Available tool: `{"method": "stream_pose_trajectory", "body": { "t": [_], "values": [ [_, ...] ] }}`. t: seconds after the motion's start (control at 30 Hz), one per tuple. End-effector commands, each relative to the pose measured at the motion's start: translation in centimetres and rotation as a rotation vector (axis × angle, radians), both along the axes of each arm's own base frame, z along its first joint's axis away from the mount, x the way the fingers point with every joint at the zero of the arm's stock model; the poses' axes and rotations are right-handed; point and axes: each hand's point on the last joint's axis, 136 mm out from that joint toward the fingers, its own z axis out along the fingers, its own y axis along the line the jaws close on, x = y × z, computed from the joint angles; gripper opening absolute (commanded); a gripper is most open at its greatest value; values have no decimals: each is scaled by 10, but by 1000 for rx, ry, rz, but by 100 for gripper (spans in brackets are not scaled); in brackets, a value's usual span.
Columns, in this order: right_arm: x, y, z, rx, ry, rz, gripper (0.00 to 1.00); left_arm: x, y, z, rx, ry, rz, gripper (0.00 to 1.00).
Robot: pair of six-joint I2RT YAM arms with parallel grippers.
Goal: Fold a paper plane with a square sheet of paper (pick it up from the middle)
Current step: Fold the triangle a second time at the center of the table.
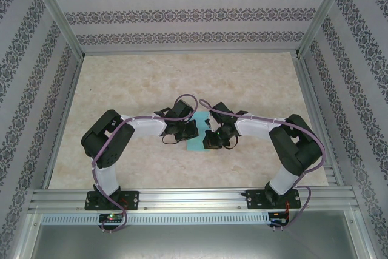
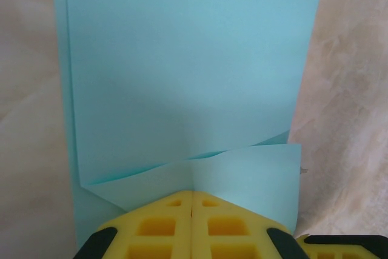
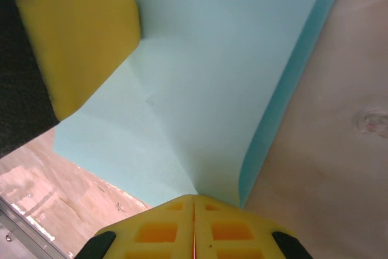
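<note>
The square sheet of paper (image 1: pixel 197 144) is turquoise and lies folded into layers at the middle of the table, between both arms. In the left wrist view the sheet (image 2: pixel 182 71) stretches away from me, with a lower flap creased upward at the jaws. My left gripper (image 2: pixel 192 193) is shut, pinching that crease at the near edge. My right gripper (image 3: pixel 194 197) is also shut on the sheet (image 3: pixel 212 77), where a fold line runs into its tips. A yellow finger of the left gripper (image 3: pixel 79 34) rests against the paper's far side. From above, the left gripper (image 1: pixel 183 132) and right gripper (image 1: pixel 213 139) flank the sheet.
The beige marbled table (image 1: pixel 121 89) spreads wide around the arms. Patterned walls (image 1: pixel 182 16) and an aluminium frame enclose it. A metal rail (image 1: pixel 194 198) runs along the near edge, behind the arm bases.
</note>
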Motion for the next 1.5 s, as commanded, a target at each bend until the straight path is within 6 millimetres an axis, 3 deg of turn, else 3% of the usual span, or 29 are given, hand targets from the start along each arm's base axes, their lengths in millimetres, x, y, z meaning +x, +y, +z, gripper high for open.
{"method": "stream_pose_trajectory", "body": {
  "t": [0.0, 0.6, 0.7, 0.83, 0.93, 1.13, 1.47],
  "values": [
    [-8, -13, -13, -54, 23, 5, 8, -20, 30, -45, 169, 103, 40, 7],
    [-24, -21, -24, -26, 68, 0, 8, -22, 30, -47, 166, 111, 39, 7],
    [-12, -12, -7, 89, 41, -24, 9, -22, 29, -47, 164, 111, 35, 7],
    [17, 11, 42, 253, -68, -26, 10, -22, 27, -46, 151, 111, 32, 7],
    [28, 15, 50, 262, -99, -23, 10, -22, 26, -46, 146, 111, 28, 7],
    [25, 9, 21, 185, -47, -29, 10, -20, 23, -45, 136, 109, 24, 7],
    [7, -2, -6, 91, 11, -10, 10, -21, 24, -47, 143, 114, 29, 7]
  ]
}}
